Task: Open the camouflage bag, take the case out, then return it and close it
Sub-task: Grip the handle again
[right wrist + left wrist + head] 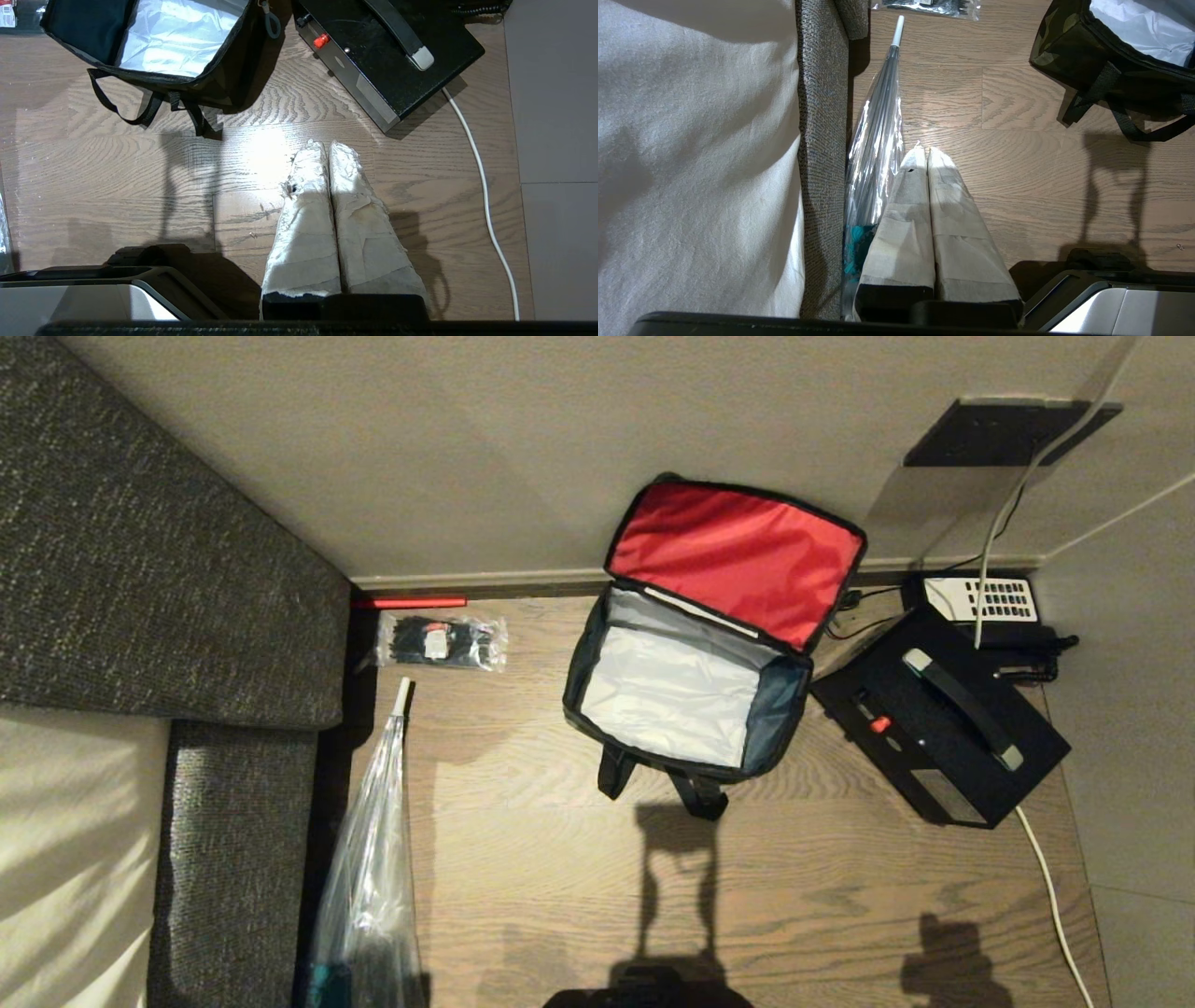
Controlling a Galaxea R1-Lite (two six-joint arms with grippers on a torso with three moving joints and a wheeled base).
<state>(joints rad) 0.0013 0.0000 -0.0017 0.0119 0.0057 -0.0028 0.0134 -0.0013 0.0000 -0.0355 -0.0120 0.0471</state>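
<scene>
The right hand (329, 149) is hanging clenched and empty above bare floor (140, 186), its wrapped fingers (308, 186) pressing together and pointing down, well short of anything. The left hand (927, 154) is doing the same on the other side, clenched on nothing, just beside a folded clear umbrella (878, 140) lying along the sofa (822, 140). Neither hand is showing in the head view.

Beyond the right hand, the case (387, 51) is lying flat on the floor beside the camouflage bag (219, 84), which is sitting open with its red lid (738, 560) leaning back against the wall and its silver interior showing empty.

The risks, as I am judging them: the case's strap handle (397, 32) is lying low against the lid, so a pinch may be slipping off it. A white cable (481, 177) is running out from under the case's corner and may be dragging or snagging on the lift. The bag's soft walls may be folding inward as the case goes in, and its loose black straps (140, 107) may be catching a finger.
</scene>
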